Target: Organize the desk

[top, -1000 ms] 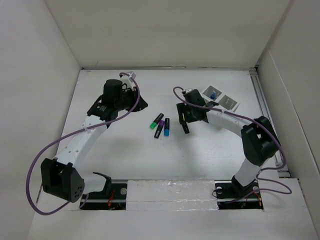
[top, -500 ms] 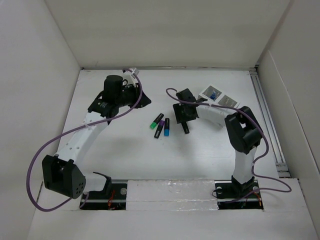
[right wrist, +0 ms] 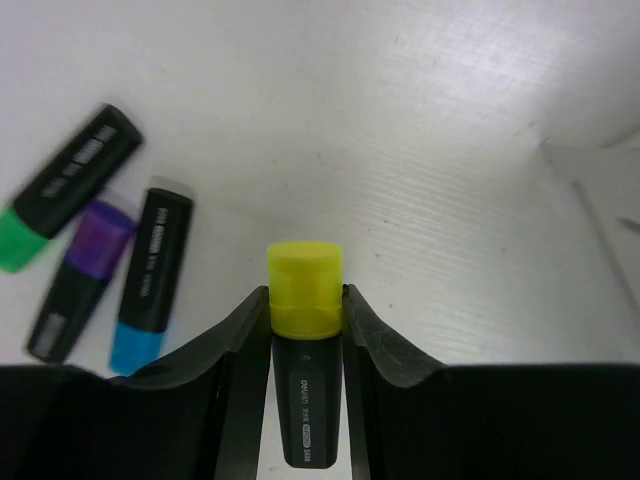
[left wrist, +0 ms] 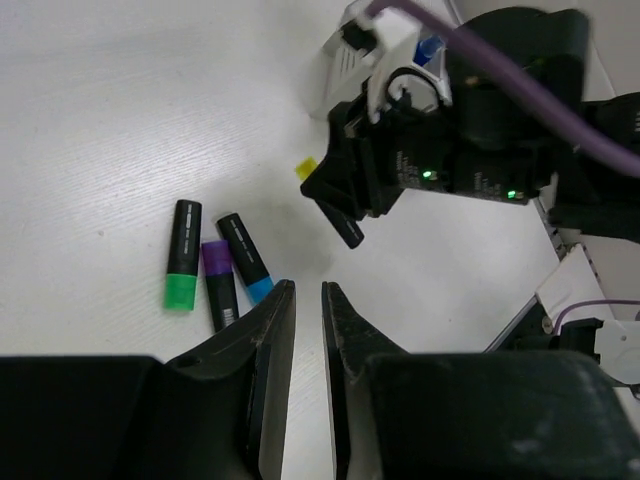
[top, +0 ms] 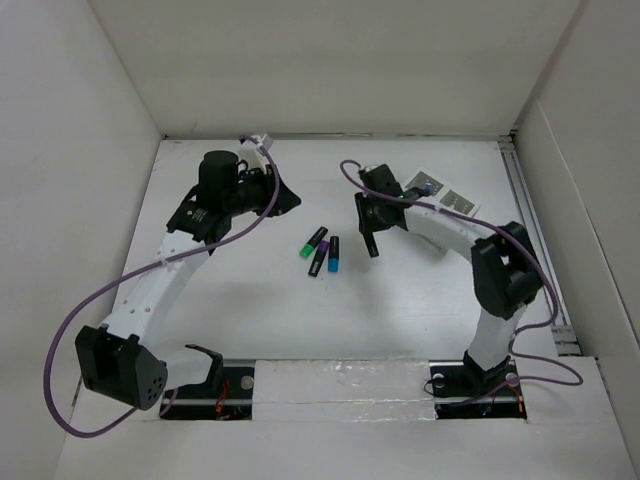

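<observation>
While white walls (top: 300, 60) enclose it, matte white desk (top: 260, 300), metal rail (top: 521, 190)

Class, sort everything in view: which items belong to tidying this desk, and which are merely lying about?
Part of the job: desk; yellow highlighter, gripped by the right end effector; green highlighter, purple highlighter, blue highlighter, loose together; white box, probably their destination.
Just there: purple cables; metal rail.
</observation>
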Robot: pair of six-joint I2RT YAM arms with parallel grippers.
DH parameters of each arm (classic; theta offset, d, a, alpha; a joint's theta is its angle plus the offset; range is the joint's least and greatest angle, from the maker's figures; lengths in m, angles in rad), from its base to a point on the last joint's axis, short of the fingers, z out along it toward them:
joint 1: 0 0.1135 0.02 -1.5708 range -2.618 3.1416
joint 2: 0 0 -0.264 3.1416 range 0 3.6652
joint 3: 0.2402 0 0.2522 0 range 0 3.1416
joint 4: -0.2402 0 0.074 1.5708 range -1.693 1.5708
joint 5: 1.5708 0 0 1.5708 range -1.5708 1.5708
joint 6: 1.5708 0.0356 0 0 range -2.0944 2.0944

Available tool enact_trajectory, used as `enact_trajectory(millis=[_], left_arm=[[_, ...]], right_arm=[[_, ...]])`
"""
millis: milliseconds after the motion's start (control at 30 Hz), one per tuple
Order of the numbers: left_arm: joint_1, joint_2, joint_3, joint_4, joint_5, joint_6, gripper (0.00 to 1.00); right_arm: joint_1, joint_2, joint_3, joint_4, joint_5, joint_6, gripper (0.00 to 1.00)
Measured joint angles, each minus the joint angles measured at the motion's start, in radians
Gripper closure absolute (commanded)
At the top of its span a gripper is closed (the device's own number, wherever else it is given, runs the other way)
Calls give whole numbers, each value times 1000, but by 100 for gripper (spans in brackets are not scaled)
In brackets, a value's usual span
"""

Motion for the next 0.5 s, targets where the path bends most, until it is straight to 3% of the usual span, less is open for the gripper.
enact_trajectory(millis=[167, 233, 400, 500], left_arm=[[-18, -73, -25, 17, -5, -17, 85], [-134, -66, -6, 3, -119, -9, 84], [-626, 126, 184, -47, -421, 38, 85], [-746, 209, 257, -50, -516, 53, 85]], right_arm=[[-77, -228, 28, 0, -14, -1, 93], [-155, -304, 64, 7, -25, -8, 94], [-410, -404, 86, 41, -41, -4, 96], [-511, -409, 43, 64, -47, 2, 97]])
